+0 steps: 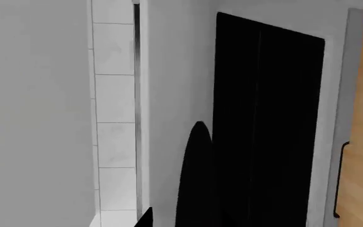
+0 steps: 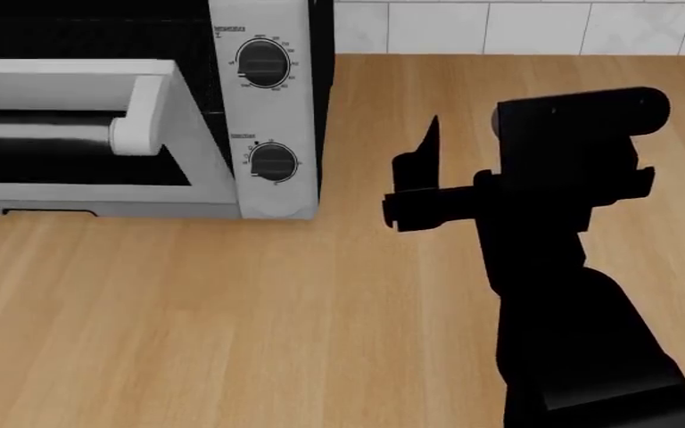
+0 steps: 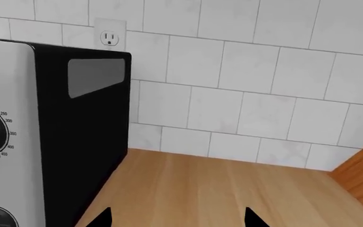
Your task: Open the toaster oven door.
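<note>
Right arm filled the lower right of the head view, black and bulky, reaching forward over the wooden worktop. Right claw hung above bare wood, just right of the toaster oven and apart from it. In the right wrist view its two fingertips showed well apart, spread, with nothing between them.

Toaster oven sat at the upper left of the head view, against the white tiled wall. Its door was swung down and outward, dark glass facing forward, bar handle on a white end bracket across it. Dark interior showed behind the door. Two black knobs sat one above the other on the side panel.

Right wrist view showed the oven's black side wall and a wall socket above it.

Left claw: only a dark rounded shape close to the left wrist camera, against a white panel with a black window; spread or closed, cannot tell.
</note>
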Robot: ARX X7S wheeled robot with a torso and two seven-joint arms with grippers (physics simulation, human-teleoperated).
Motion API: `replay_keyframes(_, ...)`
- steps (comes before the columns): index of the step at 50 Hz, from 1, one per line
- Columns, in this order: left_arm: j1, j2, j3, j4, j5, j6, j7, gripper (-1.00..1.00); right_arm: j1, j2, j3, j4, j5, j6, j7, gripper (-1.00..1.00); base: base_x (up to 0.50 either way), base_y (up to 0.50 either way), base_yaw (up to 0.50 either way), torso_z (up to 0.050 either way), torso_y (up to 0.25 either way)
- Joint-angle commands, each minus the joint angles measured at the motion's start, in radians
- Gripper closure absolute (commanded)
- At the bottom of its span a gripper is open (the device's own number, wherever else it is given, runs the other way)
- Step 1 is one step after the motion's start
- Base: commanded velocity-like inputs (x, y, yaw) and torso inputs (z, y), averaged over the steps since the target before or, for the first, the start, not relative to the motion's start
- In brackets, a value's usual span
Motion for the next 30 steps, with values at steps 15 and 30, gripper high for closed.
replay_keyframes(15,0.141,-0.153,0.022,0.253,-0.165,-0.021,-0.153,1.0,-0.005,0.0,-0.007,-0.008,0.011,-0.004,0.007,-1.0,0.0,0.0,0.0,0.001,0.004)
replay_keyframes(30,0.234,-0.233,0.037,0.382,-0.176,-0.051,-0.238,1.0,-0.009,0.005,-0.006,-0.01,0.018,-0.008,0.008,-1.0,0.0,0.0,0.0,0.0,0.004)
